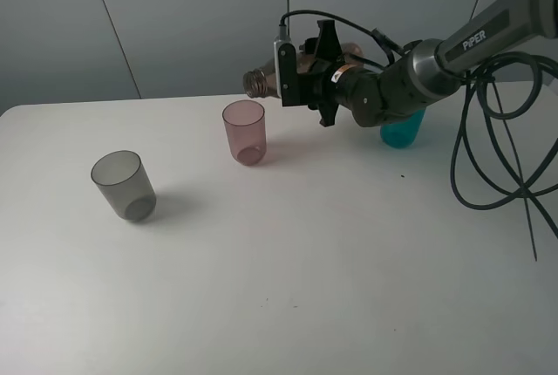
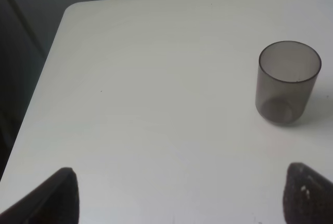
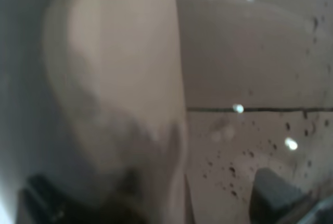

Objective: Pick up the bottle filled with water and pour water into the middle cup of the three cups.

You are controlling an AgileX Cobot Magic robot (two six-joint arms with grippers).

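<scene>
The pick-up is done: the right gripper [image 1: 316, 68] has its jaws clamped on the bottle [image 1: 258, 84] and holds it off the table [image 1: 331, 270], tipped to nearly level with its open mouth pointing at the pink cup [image 1: 244, 131]. The mouth hangs just above and slightly to one side of that cup's rim, not touching it. No stream of water shows from the high camera, and whether any water lies in the pink cup is too hard to tell, so the pour looks at most just begun. What seems left is to bring the mouth squarely over the rim and tip further. The right wrist view is filled by the blurred bottle [image 3: 119, 78] and adds little. The grey cup [image 1: 125, 185] and teal cup [image 1: 403, 133] stand well apart on either side. The left gripper [image 2: 182, 203] is out of it, jaws spread and empty, near the grey cup [image 2: 287, 82]
</scene>
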